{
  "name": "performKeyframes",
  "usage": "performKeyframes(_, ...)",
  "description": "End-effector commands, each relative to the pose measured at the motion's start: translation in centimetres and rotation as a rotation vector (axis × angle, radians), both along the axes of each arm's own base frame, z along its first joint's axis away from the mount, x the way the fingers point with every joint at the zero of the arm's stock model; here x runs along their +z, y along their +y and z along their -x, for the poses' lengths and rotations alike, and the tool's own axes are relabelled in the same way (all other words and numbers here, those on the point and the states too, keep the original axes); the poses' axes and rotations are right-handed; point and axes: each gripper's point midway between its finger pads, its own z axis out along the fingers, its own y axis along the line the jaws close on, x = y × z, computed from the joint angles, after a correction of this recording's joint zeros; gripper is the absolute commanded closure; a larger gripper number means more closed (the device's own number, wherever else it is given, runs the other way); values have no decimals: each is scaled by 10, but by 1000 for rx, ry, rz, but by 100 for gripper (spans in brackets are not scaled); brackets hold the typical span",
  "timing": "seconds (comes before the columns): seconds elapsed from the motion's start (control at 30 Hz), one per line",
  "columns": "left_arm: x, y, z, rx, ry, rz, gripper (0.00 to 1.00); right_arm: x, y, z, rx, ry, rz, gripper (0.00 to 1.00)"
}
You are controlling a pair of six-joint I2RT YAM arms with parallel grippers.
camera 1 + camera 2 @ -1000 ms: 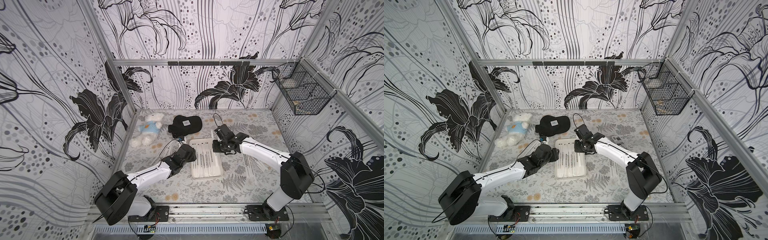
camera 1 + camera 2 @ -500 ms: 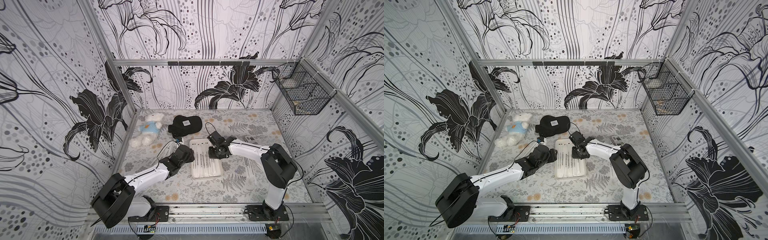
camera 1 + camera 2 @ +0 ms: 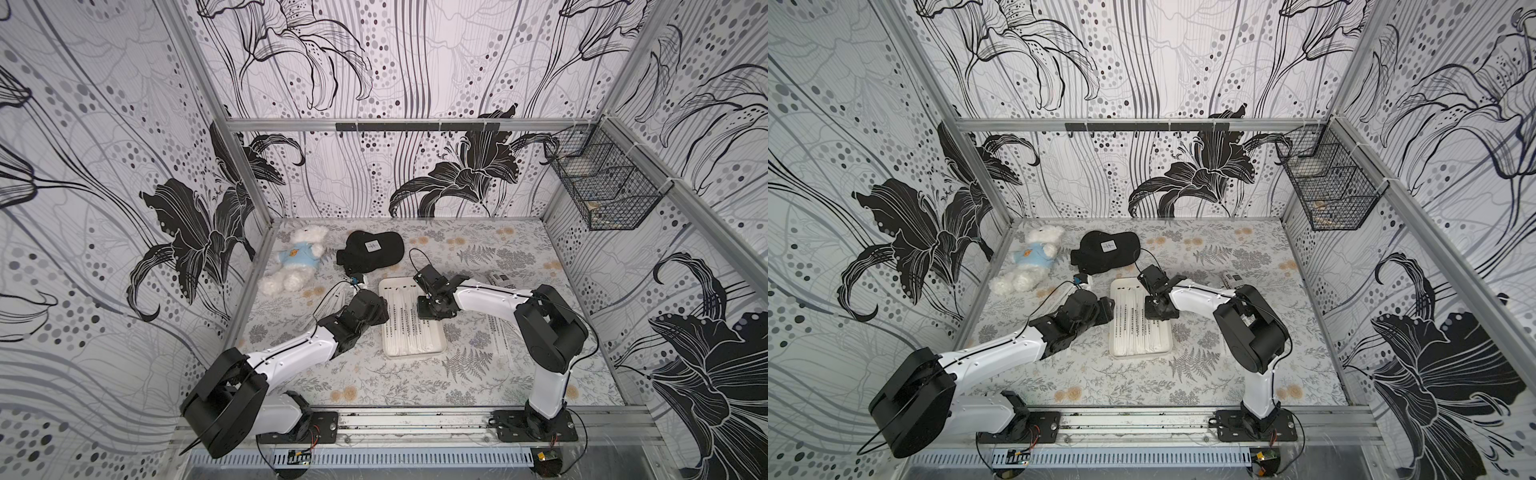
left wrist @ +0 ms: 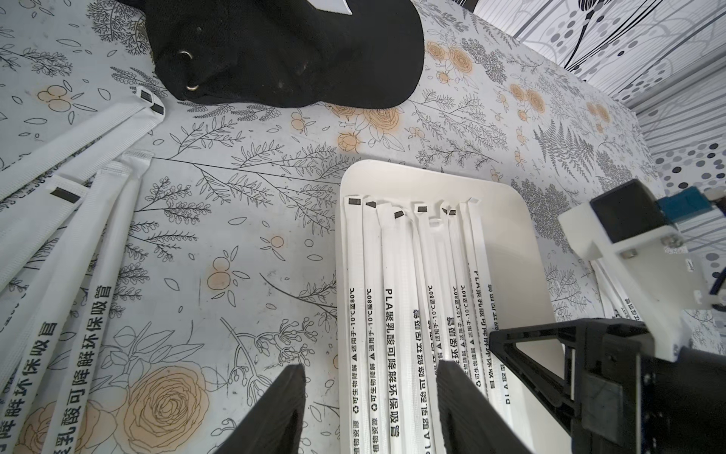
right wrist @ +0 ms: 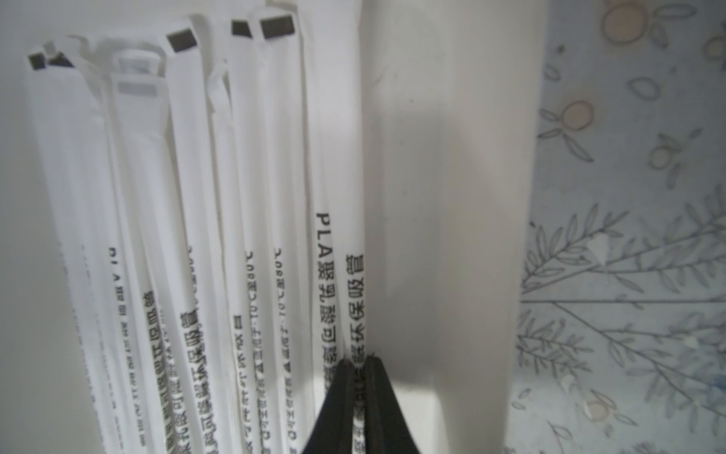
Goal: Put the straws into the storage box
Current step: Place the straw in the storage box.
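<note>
Held straw (image 5: 354, 298): pinched between the nearly closed fingers of the right gripper (image 5: 359, 365), over the bare side of the storage box (image 5: 444, 196), beside the row of straws (image 5: 251, 196) lying inside.
Release: lower it flat and parallel to the row before you open the jaws.
Left gripper (image 4: 371, 369): fingers half apart, empty, over the box's rim; avoid nudging the box.
Loose straws (image 4: 90, 236): on the table beside the box.

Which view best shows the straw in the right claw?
Right wrist view: the right claw pinches the straw close up. The left wrist view shows the claw's tips at the straw from farther off; in both top views the claw covers it.
</note>
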Motion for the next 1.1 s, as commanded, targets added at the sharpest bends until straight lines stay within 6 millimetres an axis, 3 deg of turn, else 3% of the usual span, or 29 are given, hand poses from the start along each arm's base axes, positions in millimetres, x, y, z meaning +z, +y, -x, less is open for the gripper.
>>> performKeyframes(0.0,8,1,-3,11,-32,27,41,-8,4,3,3,24,-10,89)
performKeyframes(0.23,9,2,-3,11,-35,24,41,-7,2,1,-4,20,6,87)
performKeyframes(0.37,9,2,-3,10,-34,24,41,0,-1,0,-5,4,15,80)
performKeyframes(0.6,10,-1,-5,5,-37,28,41,22,-5,-2,-6,-29,23,75)
performKeyframes(0.73,13,-1,-6,4,-40,26,41,51,-12,3,0,-58,7,74)
performKeyframes(0.8,16,0,-7,4,-43,15,41,62,-29,8,-13,-62,19,75)
performKeyframes(0.87,22,1,-8,2,-55,-9,41,68,-59,13,-49,-68,48,77)
performKeyframes(1.07,40,-10,-12,-29,-88,-77,40,46,-159,26,-158,-13,160,79)
